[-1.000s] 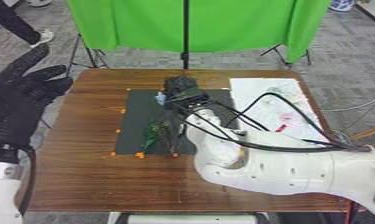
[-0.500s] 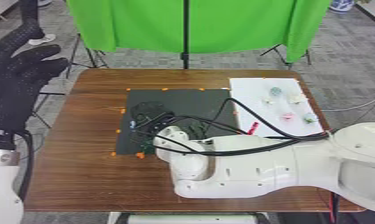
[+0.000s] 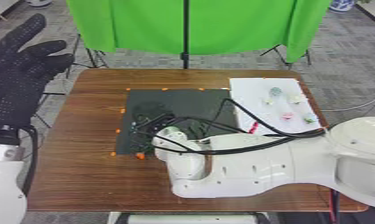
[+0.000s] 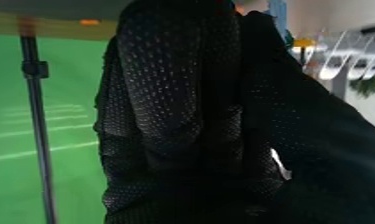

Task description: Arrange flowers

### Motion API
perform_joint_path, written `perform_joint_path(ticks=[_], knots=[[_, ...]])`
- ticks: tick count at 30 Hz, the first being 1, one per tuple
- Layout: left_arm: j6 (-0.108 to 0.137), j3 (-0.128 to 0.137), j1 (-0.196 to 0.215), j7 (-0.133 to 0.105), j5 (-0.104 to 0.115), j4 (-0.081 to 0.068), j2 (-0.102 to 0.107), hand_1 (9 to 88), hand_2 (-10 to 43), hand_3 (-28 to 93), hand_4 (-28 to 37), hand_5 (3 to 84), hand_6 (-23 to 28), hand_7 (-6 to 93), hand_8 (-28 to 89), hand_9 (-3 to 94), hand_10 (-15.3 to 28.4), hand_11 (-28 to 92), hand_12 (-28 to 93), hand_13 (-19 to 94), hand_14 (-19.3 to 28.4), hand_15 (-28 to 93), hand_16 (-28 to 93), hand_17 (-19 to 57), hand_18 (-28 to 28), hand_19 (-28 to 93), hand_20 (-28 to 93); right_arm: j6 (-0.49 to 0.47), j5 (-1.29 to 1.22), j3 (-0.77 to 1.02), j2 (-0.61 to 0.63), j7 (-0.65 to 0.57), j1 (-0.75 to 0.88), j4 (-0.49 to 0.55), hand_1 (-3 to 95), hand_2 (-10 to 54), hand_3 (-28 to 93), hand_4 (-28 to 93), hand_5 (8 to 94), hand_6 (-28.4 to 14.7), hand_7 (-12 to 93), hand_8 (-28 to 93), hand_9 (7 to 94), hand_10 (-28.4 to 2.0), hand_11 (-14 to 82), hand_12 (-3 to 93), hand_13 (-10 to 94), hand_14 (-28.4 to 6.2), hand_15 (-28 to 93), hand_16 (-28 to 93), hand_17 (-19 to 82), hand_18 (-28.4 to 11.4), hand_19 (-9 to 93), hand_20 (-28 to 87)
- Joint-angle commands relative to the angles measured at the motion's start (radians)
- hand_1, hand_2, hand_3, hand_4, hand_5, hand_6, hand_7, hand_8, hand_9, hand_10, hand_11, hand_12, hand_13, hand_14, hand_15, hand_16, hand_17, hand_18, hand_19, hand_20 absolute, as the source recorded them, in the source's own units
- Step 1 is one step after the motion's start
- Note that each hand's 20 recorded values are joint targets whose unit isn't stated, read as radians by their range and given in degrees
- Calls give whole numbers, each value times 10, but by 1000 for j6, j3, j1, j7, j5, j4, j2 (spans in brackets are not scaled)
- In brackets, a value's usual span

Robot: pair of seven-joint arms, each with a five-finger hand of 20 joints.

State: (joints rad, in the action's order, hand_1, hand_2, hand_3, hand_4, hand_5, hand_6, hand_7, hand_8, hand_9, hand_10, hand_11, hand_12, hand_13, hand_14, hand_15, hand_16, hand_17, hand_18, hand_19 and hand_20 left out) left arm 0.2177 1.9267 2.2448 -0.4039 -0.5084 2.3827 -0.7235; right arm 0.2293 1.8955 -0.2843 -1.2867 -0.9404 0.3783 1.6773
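The left hand (image 3: 19, 82) hangs off the table's (image 3: 77, 150) left edge, fingers straight and spread apart. The right hand (image 3: 150, 111) is over the left half of the dark mat (image 3: 197, 97); whether it is closed on anything I cannot tell. In the right wrist view, a light-blue piece (image 4: 278, 10) shows just beside that hand, too partial to name.

The small flowers lie apart on the white sheet (image 3: 246, 90) at the table's far right corner: a blue-green flower (image 3: 275, 91) towards the sheet's far edge, a cream flower (image 3: 297, 99) near its right edge, a pink flower (image 3: 286, 116) nearer the robot.

Obstructions: the white right arm (image 3: 246, 172) covers the mat's near right corner, and black cables (image 3: 241, 151) loop across mat and sheet. A red item (image 3: 254, 127) sits by the sheet's left edge. Beyond the table's far edge stand a green curtain (image 3: 246, 30) and a black pole (image 3: 185, 35)
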Motion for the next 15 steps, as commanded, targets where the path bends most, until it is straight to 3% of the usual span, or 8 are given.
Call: perform_joint_path(ticks=[1, 11, 15], knots=[[-22, -12, -10, -5, 5, -16, 5, 219, 71, 784, -249, 324, 77, 169, -104, 346, 214, 310, 132, 272, 284, 619, -112, -53, 262, 607, 279, 63, 30, -40, -19, -27, -71, 3, 518, -95, 690, -283, 809, 21, 238, 26, 936, -78, 203, 260, 890, -29, 499, 226, 431, -163, 931, -108], [-29, -7, -2, -1, 3, -16, -3, 224, 70, 784, -238, 324, 77, 170, -104, 339, 212, 315, 127, 262, 284, 622, -114, -53, 259, 606, 279, 39, 18, -38, -22, -46, -72, 0, 473, -95, 662, -283, 788, 3, 221, 25, 907, -92, 272, 197, 878, -36, 519, 217, 426, -169, 931, -95], [-23, 0, 7, -11, 5, -16, -4, 229, 68, 791, -223, 324, 76, 170, -105, 339, 211, 319, 126, 262, 284, 623, -115, -53, 259, 606, 279, 33, 15, -41, -21, -49, -75, -2, 450, -95, 682, -283, 771, -1, 203, 16, 902, -93, 280, 189, 871, -39, 526, 212, 420, -174, 930, -91]])
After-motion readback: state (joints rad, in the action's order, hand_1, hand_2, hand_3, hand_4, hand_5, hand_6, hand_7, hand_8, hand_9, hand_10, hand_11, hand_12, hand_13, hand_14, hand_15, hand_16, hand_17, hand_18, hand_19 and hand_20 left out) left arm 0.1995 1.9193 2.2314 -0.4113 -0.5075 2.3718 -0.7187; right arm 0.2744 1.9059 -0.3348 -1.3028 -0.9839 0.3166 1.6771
